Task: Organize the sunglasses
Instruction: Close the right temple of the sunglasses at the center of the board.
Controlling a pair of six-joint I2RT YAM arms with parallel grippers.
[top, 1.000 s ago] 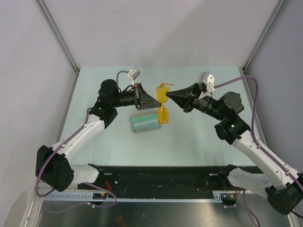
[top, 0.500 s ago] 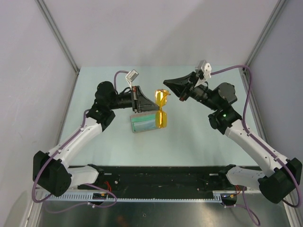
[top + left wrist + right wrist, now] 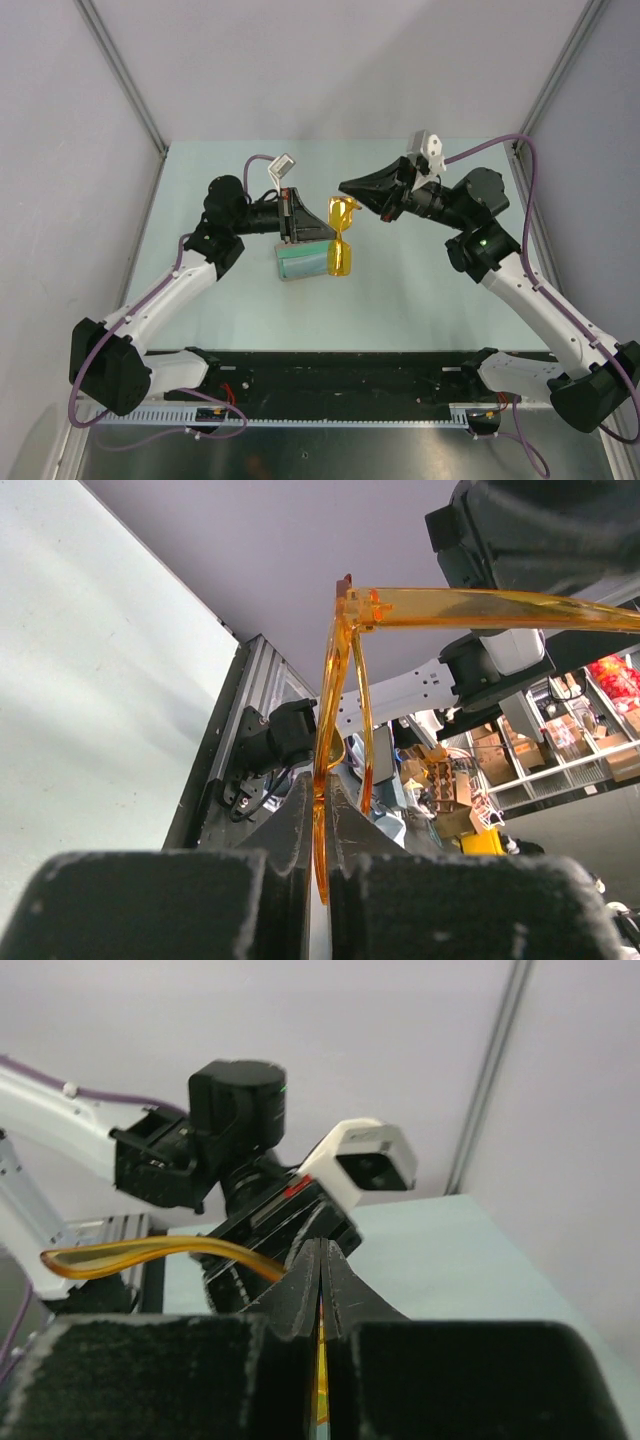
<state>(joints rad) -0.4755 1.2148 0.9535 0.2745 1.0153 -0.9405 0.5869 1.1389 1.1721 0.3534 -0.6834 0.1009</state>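
top: case point(image 3: 300, 265) far edge under left claw point(image 3: 331, 234), right end under sunglasses point(image 3: 342, 258) lens; right arm point(image 3: 530, 303) base cut by edge | left wrist: temple runs off right edge, lower frame sunk between fingers point(image 3: 288, 825) | right wrist: sunglasses mostly behind right claw point(image 3: 320, 1270); grip on temple unclear

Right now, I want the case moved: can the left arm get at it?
Probably not yet: the left gripper is shut on the sunglasses, though the case lies close by.
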